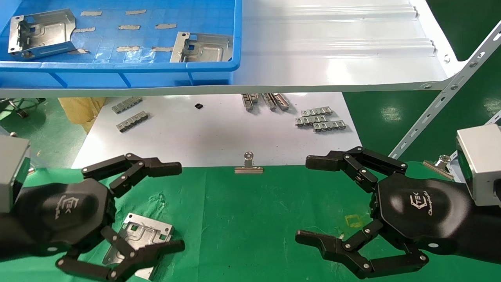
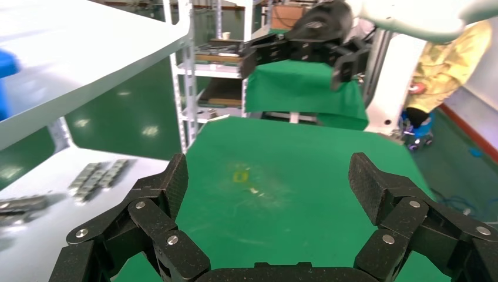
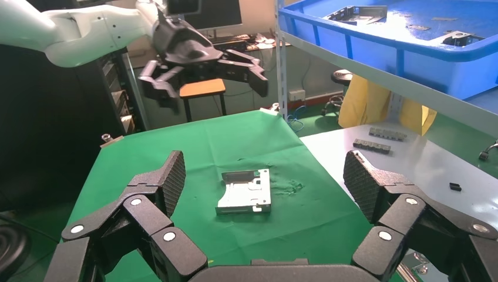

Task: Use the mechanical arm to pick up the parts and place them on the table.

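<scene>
The head view looks forward and steeply down from above onto the green table [image 1: 250, 219], taking in the white shelf board [image 1: 332, 43] beyond its far edge. The left wrist view sits low and close behind its own fingers [image 2: 167, 191], facing across the table toward the right edge, where the right gripper [image 2: 299, 56] hangs. The right wrist view looks the opposite way across the same green cloth, catching the left gripper [image 3: 202, 70] and a silver part [image 3: 246, 191] that the head view also shows [image 1: 143, 233].

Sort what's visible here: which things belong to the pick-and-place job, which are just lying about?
Job: part on the green table, two parts in the blue bin, left gripper, right gripper.
Lying about: grey link strips, binder clip.
</scene>
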You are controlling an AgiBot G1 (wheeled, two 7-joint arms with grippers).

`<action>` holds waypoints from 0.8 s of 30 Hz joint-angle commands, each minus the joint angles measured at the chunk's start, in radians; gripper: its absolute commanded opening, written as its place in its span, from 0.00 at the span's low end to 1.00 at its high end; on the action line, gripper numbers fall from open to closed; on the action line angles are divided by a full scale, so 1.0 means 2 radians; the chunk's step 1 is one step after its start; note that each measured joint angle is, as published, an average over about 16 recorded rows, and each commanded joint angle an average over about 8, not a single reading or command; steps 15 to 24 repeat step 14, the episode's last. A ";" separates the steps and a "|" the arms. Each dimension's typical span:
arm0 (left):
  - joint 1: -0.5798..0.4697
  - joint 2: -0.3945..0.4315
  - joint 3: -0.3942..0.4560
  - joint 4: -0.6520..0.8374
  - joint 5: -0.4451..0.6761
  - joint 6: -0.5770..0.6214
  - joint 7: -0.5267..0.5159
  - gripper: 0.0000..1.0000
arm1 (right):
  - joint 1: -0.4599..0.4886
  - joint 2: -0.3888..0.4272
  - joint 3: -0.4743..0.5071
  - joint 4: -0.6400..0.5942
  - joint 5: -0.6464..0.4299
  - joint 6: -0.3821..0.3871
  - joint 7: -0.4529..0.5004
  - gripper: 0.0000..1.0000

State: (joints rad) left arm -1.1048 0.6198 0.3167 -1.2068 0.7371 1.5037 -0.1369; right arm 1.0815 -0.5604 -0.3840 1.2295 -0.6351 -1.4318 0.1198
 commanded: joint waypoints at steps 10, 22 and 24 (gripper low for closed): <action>0.021 -0.006 -0.026 -0.054 -0.005 -0.005 -0.031 1.00 | 0.000 0.000 0.000 0.000 0.000 0.000 0.000 1.00; 0.021 -0.006 -0.025 -0.051 -0.005 -0.006 -0.030 1.00 | 0.000 0.000 0.000 0.000 0.000 0.000 0.000 1.00; 0.021 -0.006 -0.025 -0.051 -0.005 -0.006 -0.030 1.00 | 0.000 0.000 0.000 0.000 0.000 0.000 0.000 1.00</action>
